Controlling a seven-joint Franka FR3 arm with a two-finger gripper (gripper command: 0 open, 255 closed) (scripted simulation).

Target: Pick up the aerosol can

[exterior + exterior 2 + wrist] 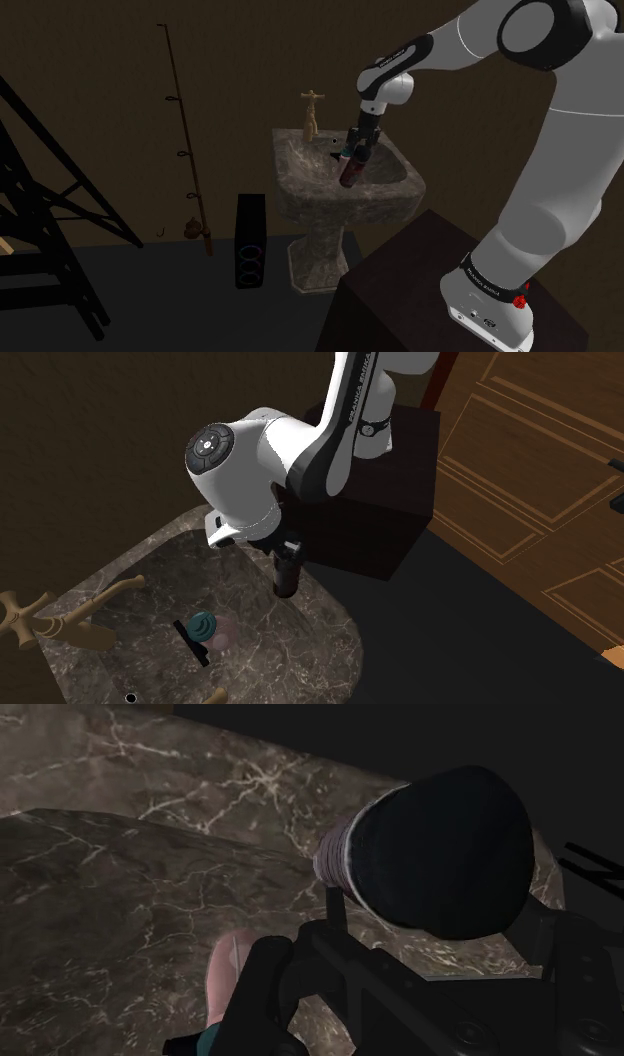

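Fingers (292,989) pinch the dark aerosol can (348,172) near its top, so it hangs, seemingly clear, over the basin of the stone sink (330,208), ready for lifting away.

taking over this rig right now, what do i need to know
Gripper: shut on the aerosol can, a dark cylinder hanging below the hand.
Where: over the marbled sink, on the stand's side of the basin. It looks clear of the basin floor, though contact is hard to rule out.
Also in the basin: a teal-topped pink thing, apart from the can, nearer the tap.
Done: the grasp.
Left: probably raise the can well above the rim.
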